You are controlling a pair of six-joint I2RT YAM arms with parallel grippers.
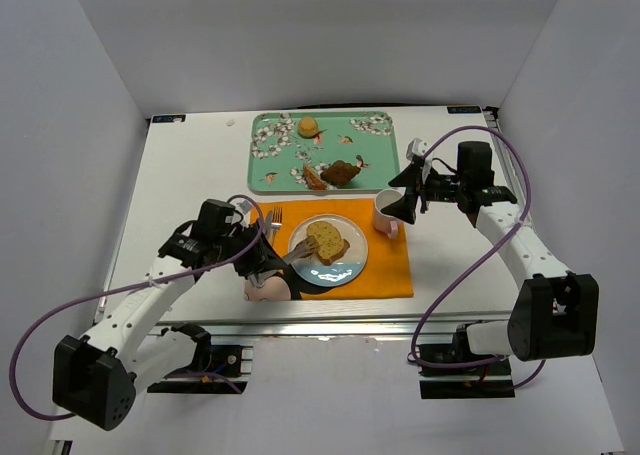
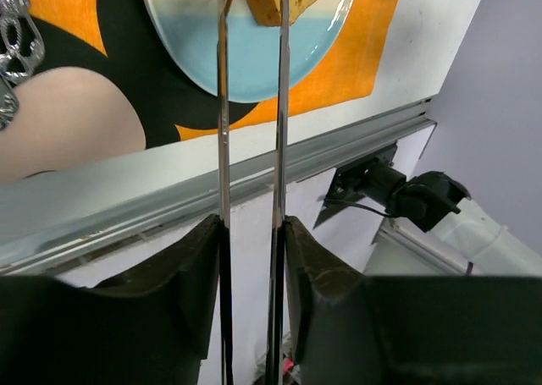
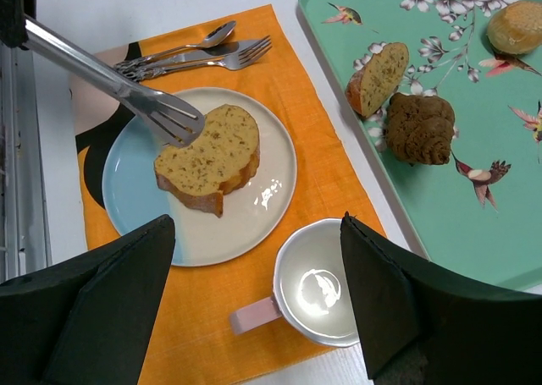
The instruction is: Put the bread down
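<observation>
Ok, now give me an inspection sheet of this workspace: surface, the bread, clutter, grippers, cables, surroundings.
Surface: white table, orange placemat under a plate.
Job's things: broad bread slice lies on the plate; smaller slice lies on the green tray.
Clutter: bun and brown pastry on the tray; mug beside the plate; fork and spoon on the placemat.
Grippers: left gripper partly open, holding tongs, tips at the broad slice; right gripper open, empty, over the mug.
Cables: purple cables loop beside each arm.
Surroundings: plain white walls; nothing else seen.
</observation>
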